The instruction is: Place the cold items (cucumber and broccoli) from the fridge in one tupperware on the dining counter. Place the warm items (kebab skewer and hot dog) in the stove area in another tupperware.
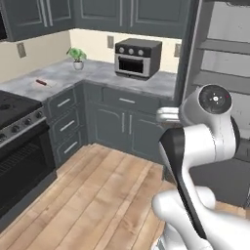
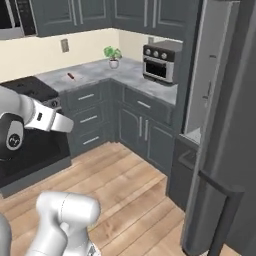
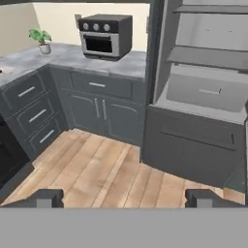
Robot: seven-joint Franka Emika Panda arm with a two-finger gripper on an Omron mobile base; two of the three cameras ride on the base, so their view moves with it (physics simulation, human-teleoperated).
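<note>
Right now my gripper (image 3: pixel 124 197) hangs wide and empty, aimed at the floor and lower cabinets, with the open fridge (image 3: pixel 206 92) off to the right; I can't spot cucumber or broccoli on its shelves.

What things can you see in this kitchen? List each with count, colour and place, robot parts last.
Dark toaster oven: one, black and silver, on the grey counter beside the fridge.
Potted plant: one, green in a white pot, counter corner.
Small red item: one, on the counter left of the plant; too small to identify.
Stove: one, black, far left.
Fridge: one, grey, door open, shelves showing.
Gripper: one, dark fingertips, open, holding nothing.
</note>
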